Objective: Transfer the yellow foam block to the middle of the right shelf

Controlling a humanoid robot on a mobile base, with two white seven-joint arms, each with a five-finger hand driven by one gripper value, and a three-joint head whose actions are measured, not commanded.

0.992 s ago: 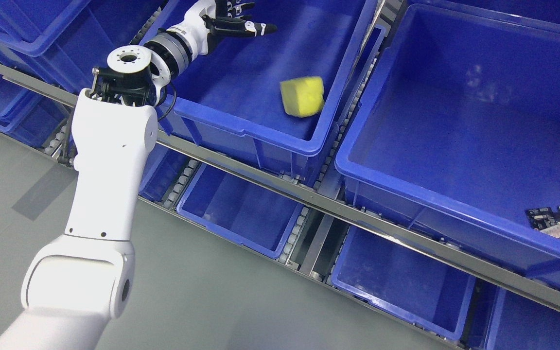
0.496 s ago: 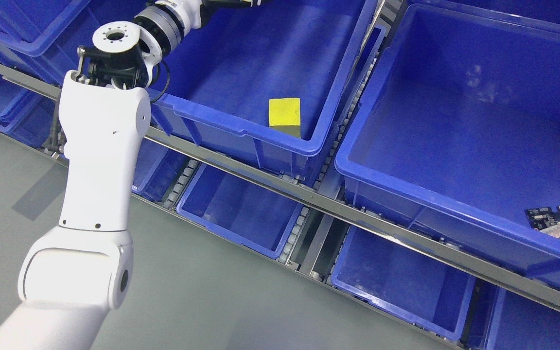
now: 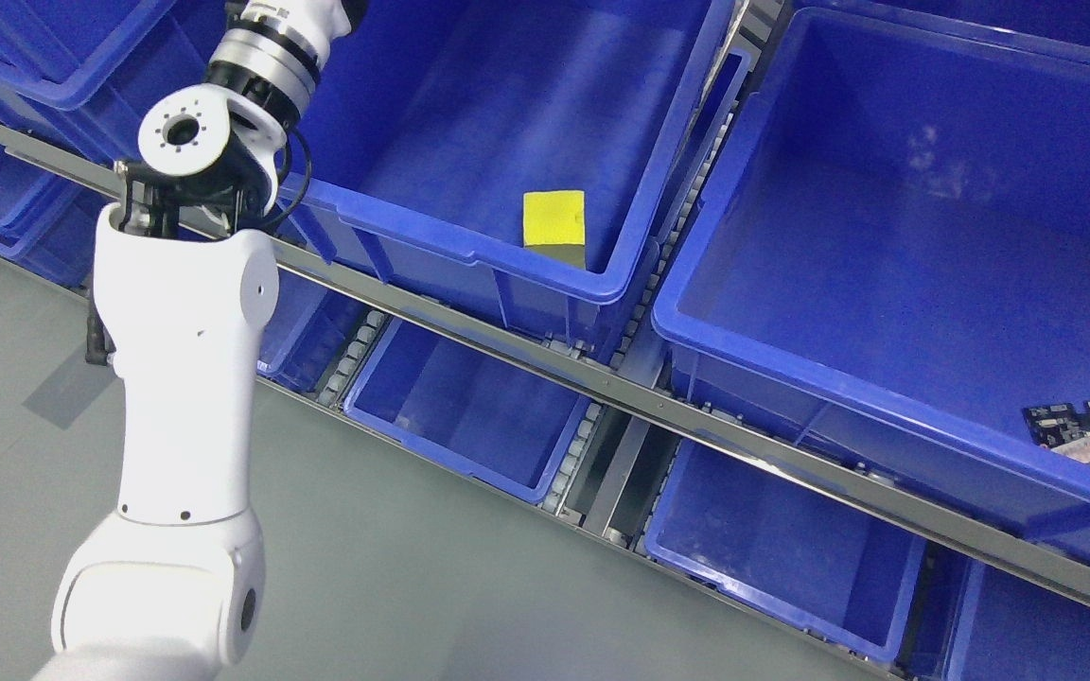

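The foam block [image 3: 554, 219] lies on the floor of a blue bin [image 3: 469, 251], in its near right corner, touching or all but touching the front wall, with its yellow top face up and a darker side face turned toward the camera. Nothing holds it. The left arm [image 3: 187, 359] comes in from the lower left and rises past the bin's left front corner; its wrist [image 3: 266, 47] runs off the top edge of the head view, so the robot hand itself is out of frame and whether its fingers are spread or curled cannot be told. The block sits well to the right of and below that wrist, apart from the arm. The bin rests on a sloped shelf with a grey metal rail [image 3: 621, 402] along its front and roller tracks between the bins. Farther right of the block, past a roller track, stands a larger blue bin [image 3: 772, 374]; a small dark circuit board [image 3: 1078, 437] lies in its near right corner, well apart from the block. Below the rail, further blue bins sit on a lower level [image 3: 469, 407], and the grey floor [image 3: 394, 577] fills the lower left behind the arm. No right arm shows.
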